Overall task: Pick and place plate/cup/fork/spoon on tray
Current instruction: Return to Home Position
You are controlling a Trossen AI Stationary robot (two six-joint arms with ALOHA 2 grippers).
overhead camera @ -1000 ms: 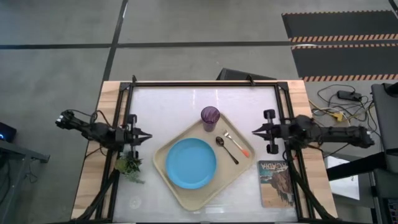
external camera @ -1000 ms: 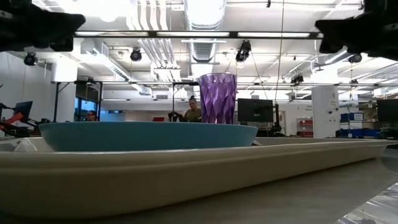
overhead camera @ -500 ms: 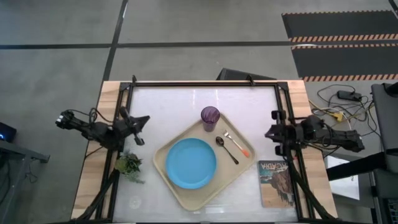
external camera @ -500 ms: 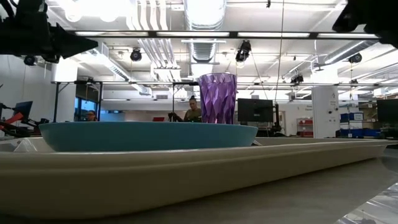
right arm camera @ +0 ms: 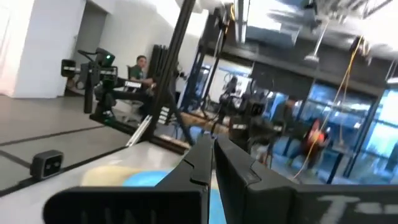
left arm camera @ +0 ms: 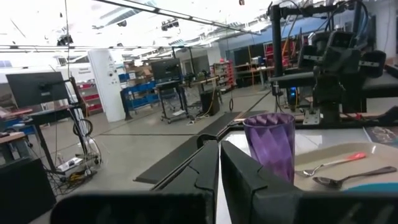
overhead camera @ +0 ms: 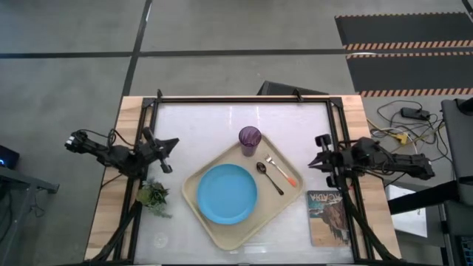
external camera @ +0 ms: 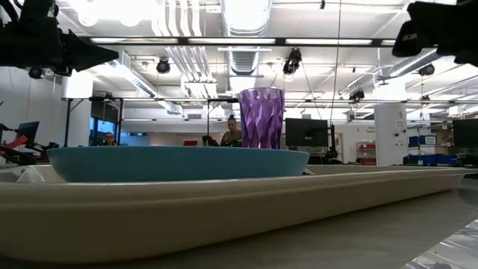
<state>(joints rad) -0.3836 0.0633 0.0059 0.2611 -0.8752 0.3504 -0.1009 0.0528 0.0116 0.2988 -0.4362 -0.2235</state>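
Observation:
The beige tray lies slantwise at the table's middle. On it rest the light-blue plate, the upright purple cup at its far corner, the dark spoon and the orange-handled fork. My left gripper is shut and empty, above the table left of the tray. My right gripper is shut and empty, right of the tray. The left wrist view shows the cup, fork and spoon beyond my shut fingers. The right wrist view shows the plate.
A printed book lies at the near right, close to the tray's corner. A small green plant sprig lies at the near left. A dark metal frame borders the table's far side. People sit in the room behind.
My left gripper has swung its tip toward the far edge. My right gripper has drawn back a little toward the right edge. Both stay shut. The dishes on the tray have not moved.

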